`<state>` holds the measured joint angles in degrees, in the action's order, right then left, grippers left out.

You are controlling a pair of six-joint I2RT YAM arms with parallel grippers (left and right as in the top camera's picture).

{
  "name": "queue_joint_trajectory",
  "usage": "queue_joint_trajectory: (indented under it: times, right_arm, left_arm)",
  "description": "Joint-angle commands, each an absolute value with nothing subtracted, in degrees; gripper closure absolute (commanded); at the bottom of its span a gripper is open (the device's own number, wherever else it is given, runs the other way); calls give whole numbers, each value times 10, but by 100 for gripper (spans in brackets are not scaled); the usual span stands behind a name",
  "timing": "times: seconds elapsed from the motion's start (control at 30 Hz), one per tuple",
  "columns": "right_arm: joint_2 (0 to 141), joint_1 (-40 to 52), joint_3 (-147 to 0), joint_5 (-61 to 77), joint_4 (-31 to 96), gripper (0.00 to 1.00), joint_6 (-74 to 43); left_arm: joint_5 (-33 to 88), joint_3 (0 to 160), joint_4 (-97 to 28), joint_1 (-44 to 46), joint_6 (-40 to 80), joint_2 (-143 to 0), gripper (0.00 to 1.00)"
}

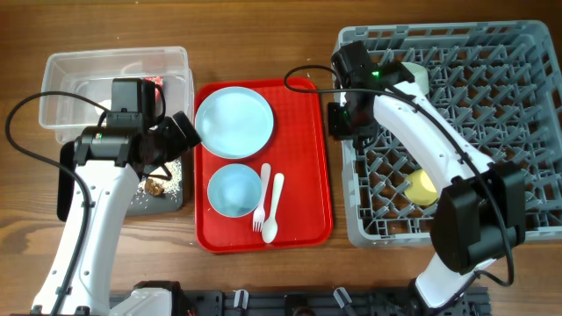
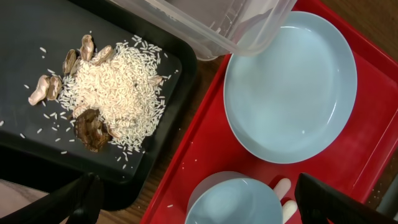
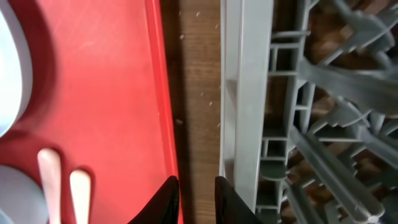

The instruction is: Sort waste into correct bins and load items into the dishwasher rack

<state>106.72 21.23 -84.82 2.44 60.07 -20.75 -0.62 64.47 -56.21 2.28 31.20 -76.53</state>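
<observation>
The left claw hangs with its dark fingers spread wide, holding nothing, over the seam where the matte black tray meets the glossy red tray. Right under it is the round blue bowl, and just beyond that the smooth blue plate. On the black tray lies a heap of pale, grainy scraps with brown lumps. The corner of the clear tub juts in above; a red wrapper lies inside it. The right claw shows a narrow gap, empty, over the wooden desk between the red tray and the ribbed grey rack. A white fork and spoon lie beside the bowl, left of this claw. A yellow cup sits in the rack
</observation>
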Motion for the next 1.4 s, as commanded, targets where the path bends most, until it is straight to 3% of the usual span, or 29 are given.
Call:
queue_joint_trajectory:
  times: [0.0,0.2,0.3,0.43,0.63,0.83,0.9,0.97,1.07,1.17,1.37]
  right_arm:
    - [1075,200,-848,-56,597,78,-210]
    - [1075,200,-848,-48,578,77,-201]
    - [1074,201,-850,114,557,71,-64]
    - [1071,223,-851,289,564,60,-15]
    - [1075,343,-850,211,541,49,-120]
    - [1122,462,-848,84,500,47,-259]
    - [1163,480,-848,84,498,49,-289]
    - [1183,482,-848,84,494,76,-304]
    - [1183,482,-848,76,505,96,-317]
    - [1159,468,-853,34,508,96,-314]
    - [888,255,-854,-158,530,96,-194]
  left_arm:
    - [-13,646,-562,20,320,-757,0]
    - [-13,646,-562,20,320,-757,0]
    - [-14,646,-563,20,319,-757,0]
    - [-64,646,-605,7,318,-757,0]
    - [-63,646,-629,-104,320,-757,0]
    - [-63,646,-628,-144,320,-757,0]
    - [-63,646,-628,-144,320,-757,0]
    - [-63,646,-628,-144,320,-757,0]
    - [-63,646,-628,-144,320,-757,0]
    - [-54,646,-628,-144,320,-757,0]
    - [-54,646,-624,-144,320,-757,0]
